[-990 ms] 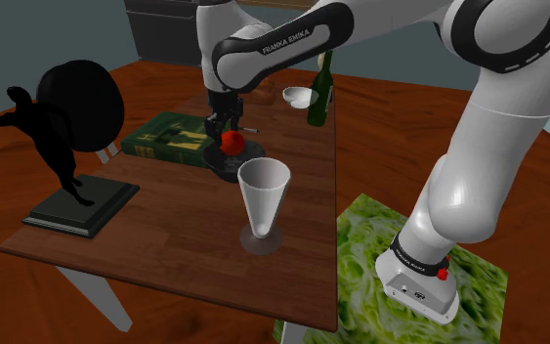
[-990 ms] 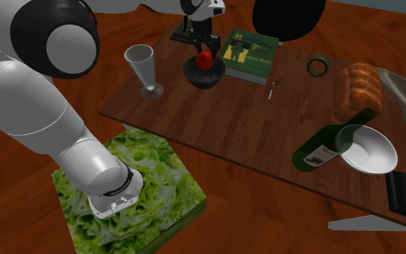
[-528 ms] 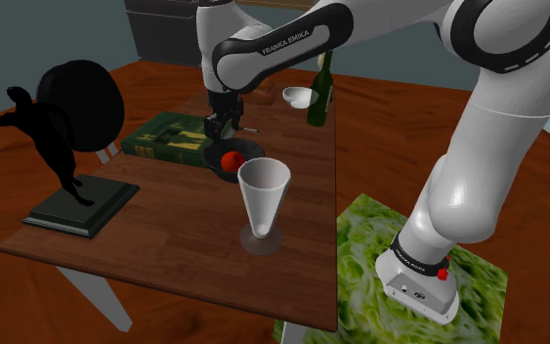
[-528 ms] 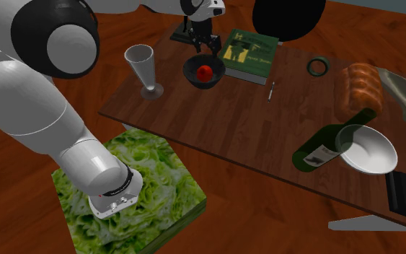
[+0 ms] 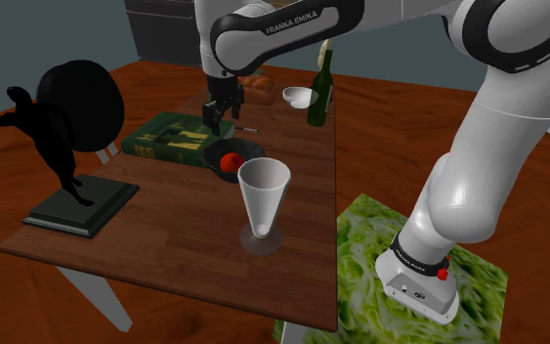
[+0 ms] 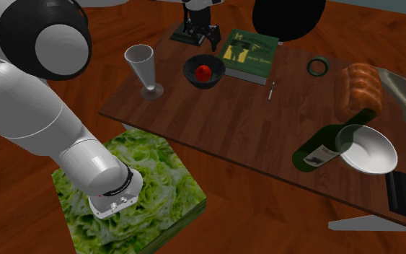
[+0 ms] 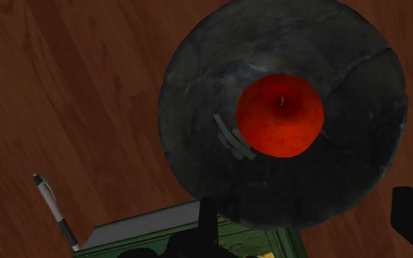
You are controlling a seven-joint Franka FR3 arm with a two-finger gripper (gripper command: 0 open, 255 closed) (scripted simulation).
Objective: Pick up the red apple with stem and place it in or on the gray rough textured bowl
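The red apple (image 5: 232,162) (image 6: 205,71) (image 7: 279,115), stem up, lies inside the dark grey rough bowl (image 5: 244,149) (image 6: 192,68) (image 7: 197,110) on the wooden table. My black gripper (image 5: 219,113) (image 6: 201,30) (image 7: 311,218) hangs above the bowl, a clear gap over the apple. Its fingers (image 7: 207,220) stand wide apart and touch nothing.
A green book (image 5: 170,137) lies just behind the bowl, with a pen (image 7: 54,209) (image 6: 271,91) beside it. A tall glass (image 5: 263,200) stands close in front of the bowl. A black statue (image 5: 67,147), a green bottle (image 5: 319,93), a white bowl (image 6: 371,150) and bread (image 6: 360,83) share the table.
The fingers opened and let go of the apple, which dropped into the bowl. The gripper then rose straight up from the bowl.
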